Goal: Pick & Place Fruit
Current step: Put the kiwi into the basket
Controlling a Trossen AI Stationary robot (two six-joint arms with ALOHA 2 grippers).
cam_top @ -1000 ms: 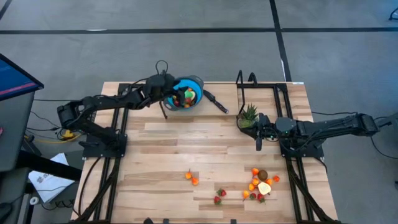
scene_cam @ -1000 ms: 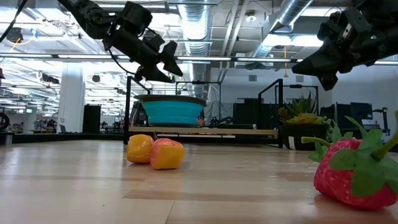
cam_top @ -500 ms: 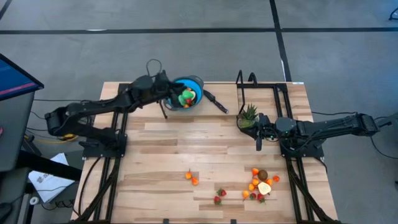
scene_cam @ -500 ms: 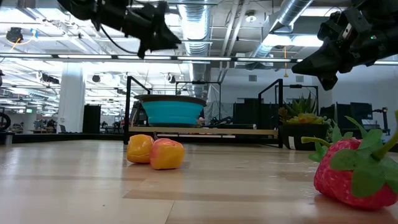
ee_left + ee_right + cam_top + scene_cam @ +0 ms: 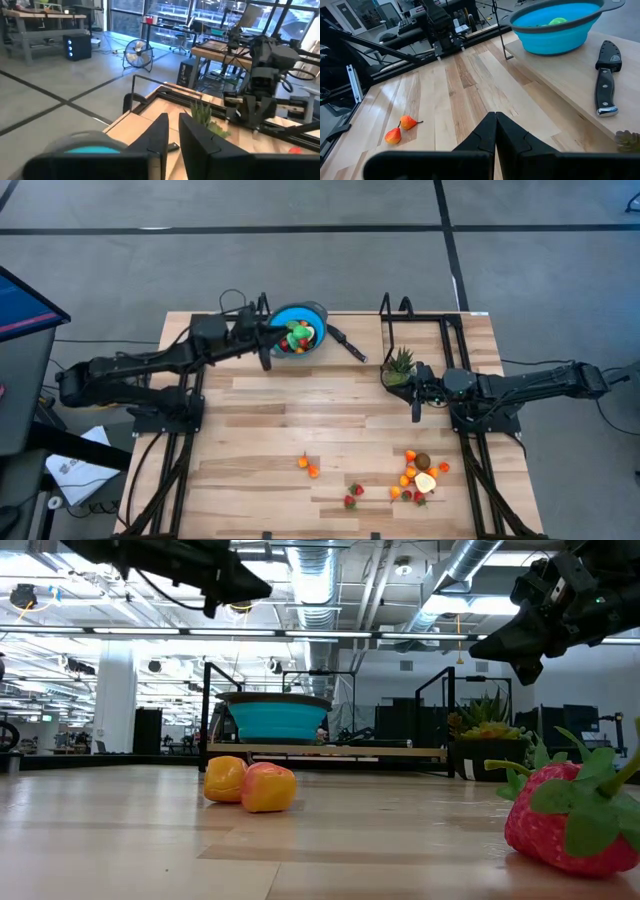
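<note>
Toy fruit lies in a blue bowl [image 5: 300, 332] at the table's far side, a green piece [image 5: 557, 21] showing in it. More fruit rests on the table: two orange pieces [image 5: 308, 467], strawberries [image 5: 353, 495] and a mixed heap [image 5: 420, 475] near the right front. My left gripper [image 5: 266, 345] hangs level at the bowl's left rim, fingers [image 5: 165, 132] drawn together to a thin slit with nothing between them. My right gripper [image 5: 416, 412] waits shut beside the spiky green plant [image 5: 400, 364].
A black-handled knife [image 5: 606, 75] lies right of the bowl on the raised far board. The potted plant [image 5: 485, 745] stands at the right. An orange pair [image 5: 250, 785] and a strawberry [image 5: 570, 820] lie near the front. Bare wood [image 5: 300, 410] spans the table's middle.
My left gripper has drawn back from over the bowl toward the table's left edge and risen, tipping up to level. Its fingers, spread wide a second ago, have closed with nothing between them. The bowl's fruit now shows more fully.
</note>
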